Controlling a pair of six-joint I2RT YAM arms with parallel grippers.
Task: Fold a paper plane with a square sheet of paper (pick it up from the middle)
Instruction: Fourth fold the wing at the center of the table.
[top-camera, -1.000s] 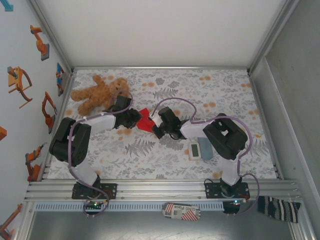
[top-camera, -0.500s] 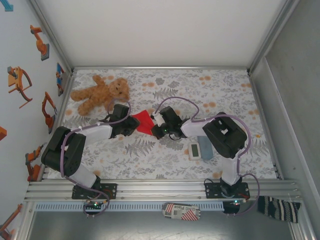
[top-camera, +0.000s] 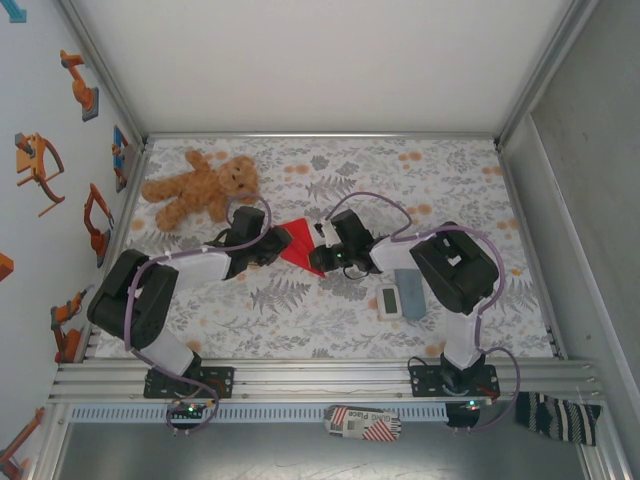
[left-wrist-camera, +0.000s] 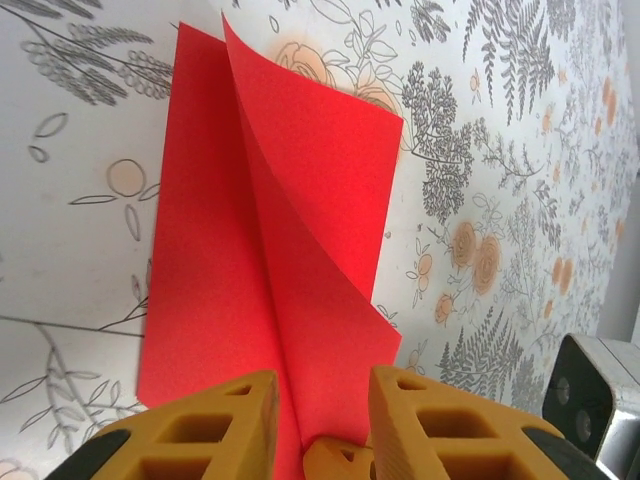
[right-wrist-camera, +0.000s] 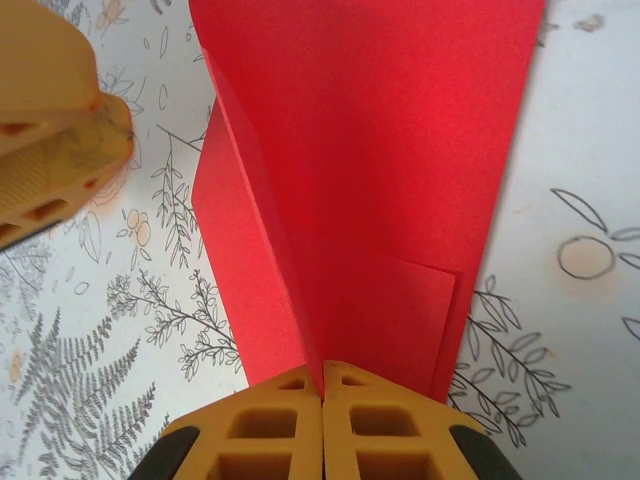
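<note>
Red paper (right-wrist-camera: 370, 150) — tight in right gripper (right-wrist-camera: 322, 378)

Both arms stretch low toward mid-frame, tips nearly meeting; left tool (left-wrist-camera: 322, 385) has its fingers apart, right tool (right-wrist-camera: 322, 375) pinched tight.

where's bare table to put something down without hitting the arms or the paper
Bare: the far right of the table, beyond the right arm; the far strip right of the teddy bear; the near middle between the arm bases, left of the timer. Crowded: the centre, where the left gripper and right gripper meet at the red paper.
</note>
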